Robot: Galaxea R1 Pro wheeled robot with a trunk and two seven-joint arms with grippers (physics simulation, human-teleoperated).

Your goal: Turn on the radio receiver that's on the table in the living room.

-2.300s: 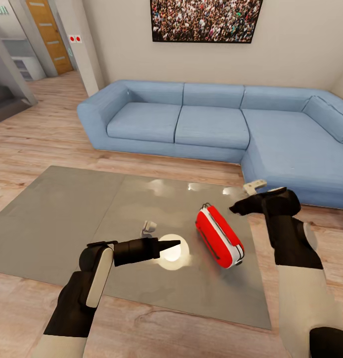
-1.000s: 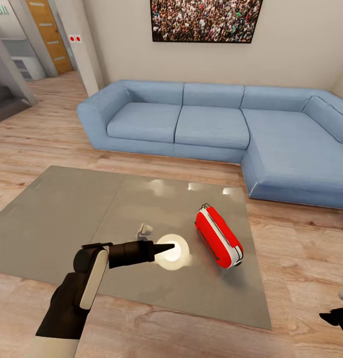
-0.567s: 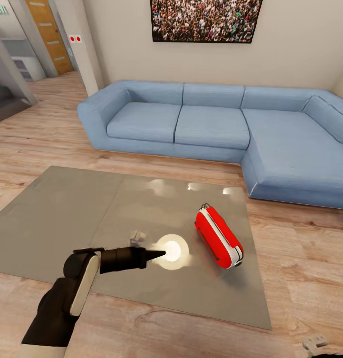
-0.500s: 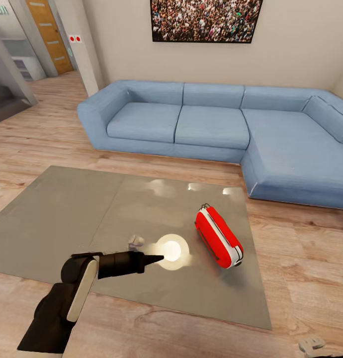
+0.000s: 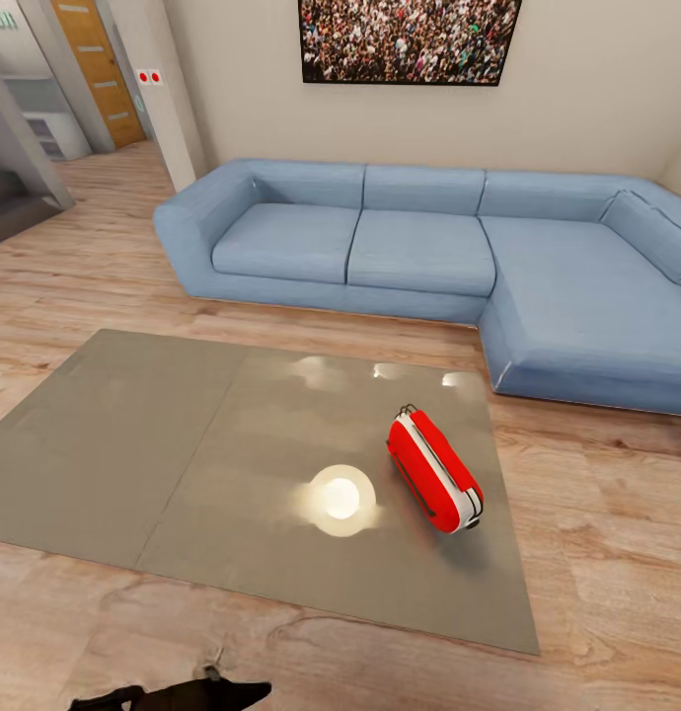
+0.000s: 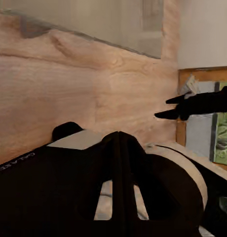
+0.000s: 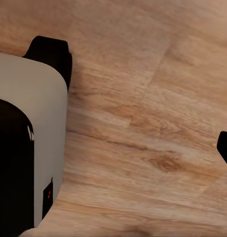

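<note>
The left pincer (image 5: 237, 688) sits at the head view's 6 o'clock edge; whether it is wide or narrow I cannot tell. The radio receiver (image 5: 435, 471) lies on the table (image 5: 133, 434), toward its 3 o'clock side, before the sofa (image 5: 419, 247).

Red, white-banded radio (image 5: 435, 471); glossy grey-taupe table (image 5: 133, 454)

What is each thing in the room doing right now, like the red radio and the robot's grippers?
Small red rounded radio with white band: lying tipped on the table, untouched.
Low glossy grey-taupe table: bearing the radio, bright lamp reflection on top.
Big blue corner sofa: unoccupied.
Left gripper: low at the picture's bottom edge, off the table.
Orange wooden door: shut.
</note>
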